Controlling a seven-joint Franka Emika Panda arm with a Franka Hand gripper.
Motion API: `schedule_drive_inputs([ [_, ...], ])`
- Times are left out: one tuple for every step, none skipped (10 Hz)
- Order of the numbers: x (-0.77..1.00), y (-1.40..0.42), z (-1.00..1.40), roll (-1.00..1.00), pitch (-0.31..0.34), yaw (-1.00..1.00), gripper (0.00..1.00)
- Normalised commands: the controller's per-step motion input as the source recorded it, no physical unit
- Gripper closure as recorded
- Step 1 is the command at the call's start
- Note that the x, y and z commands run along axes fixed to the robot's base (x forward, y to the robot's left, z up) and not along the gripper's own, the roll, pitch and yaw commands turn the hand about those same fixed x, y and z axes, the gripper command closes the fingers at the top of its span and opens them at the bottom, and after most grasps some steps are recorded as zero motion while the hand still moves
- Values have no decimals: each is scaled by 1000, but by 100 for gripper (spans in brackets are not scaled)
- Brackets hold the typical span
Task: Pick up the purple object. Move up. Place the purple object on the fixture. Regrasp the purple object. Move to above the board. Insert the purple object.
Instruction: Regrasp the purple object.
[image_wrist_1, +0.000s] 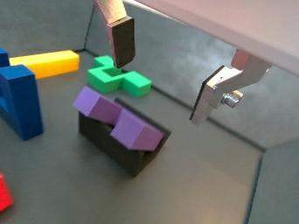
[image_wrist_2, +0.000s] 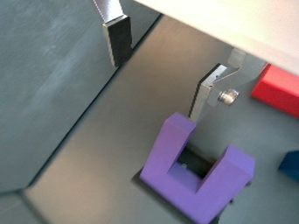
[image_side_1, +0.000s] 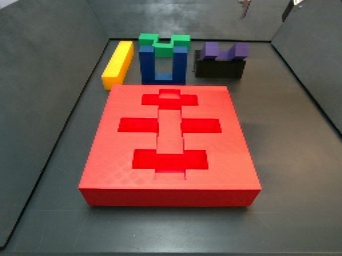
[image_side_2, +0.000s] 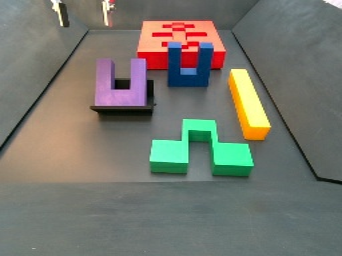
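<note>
The purple object (image_wrist_1: 117, 121) (image_side_2: 120, 83), a dark-purple U-shaped block, lies on the black fixture (image_wrist_1: 114, 149) (image_side_2: 128, 108) with its prongs pointing toward the board in a side view. My gripper (image_wrist_1: 170, 74) (image_wrist_2: 163, 70) hangs open well above it with nothing between the silver fingers (image_wrist_1: 121, 44). Only its fingertips show at the upper edge of both side views (image_side_1: 269, 6) (image_side_2: 82, 12). The red board (image_side_1: 167, 140) (image_side_2: 181, 38) lies flat, with darker cross-shaped slots along its middle.
A blue U-shaped block (image_side_1: 163, 62) (image_side_2: 191, 65) stands at the board's edge. A green piece (image_side_2: 201, 150) (image_wrist_1: 119, 79) lies on the floor and a long yellow bar (image_side_2: 247, 100) (image_side_1: 118, 63) beside it. Grey walls ring the floor.
</note>
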Motion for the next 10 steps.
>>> schedule_drive_inputs([
  [709,0,0,954,20,277,0],
  [591,0,-37,926,63,357,0],
  [537,0,-77,863,43,409,0],
  [494,0,-117,780,0,443,0],
  [486,0,-131,763,3,454,0],
  [531,0,-189,671,26,437,0],
  [657,0,-317,497,106,374,0],
  [691,0,-311,446,100,357,0],
  [717,0,-291,414,83,343,0],
  [734,-40,-357,480,103,289,0],
])
